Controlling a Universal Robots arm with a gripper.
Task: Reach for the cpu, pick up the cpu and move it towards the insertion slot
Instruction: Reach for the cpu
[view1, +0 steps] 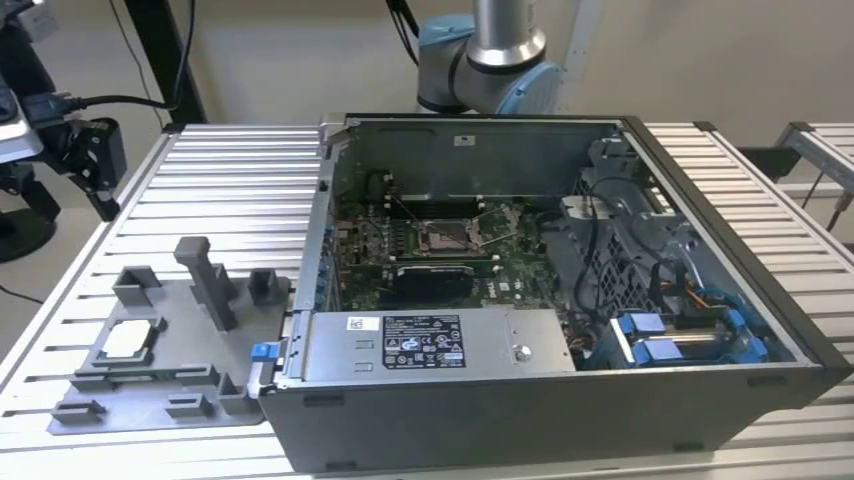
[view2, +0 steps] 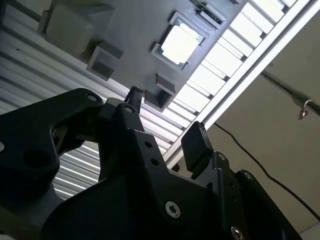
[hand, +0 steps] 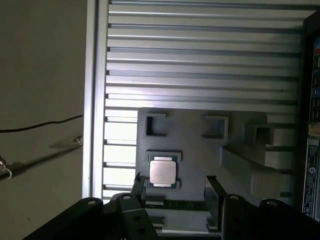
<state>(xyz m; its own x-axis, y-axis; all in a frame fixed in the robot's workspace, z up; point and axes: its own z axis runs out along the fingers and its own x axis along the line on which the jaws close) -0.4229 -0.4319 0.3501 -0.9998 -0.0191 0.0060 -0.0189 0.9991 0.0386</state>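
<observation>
Target in sight: the cpu (view1: 123, 340) (hand: 163, 173) (view2: 180, 43) lies flat in a shallow square nest on the grey fixture plate (view1: 160, 405), pale top up. Beside that plate, on the exterior view's right, stands the open computer case (view1: 534, 400), with the insertion slot (view1: 447, 235) on its green motherboard, well apart from the cpu. In both wrist views the gripper (hand: 175, 186) (view2: 165, 112) hangs over the plate near the cpu, fingers spread wide, gripping nothing.

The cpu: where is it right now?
The cpu lies on the grey fixture plate, at the exterior view's left of the open computer case.
</observation>
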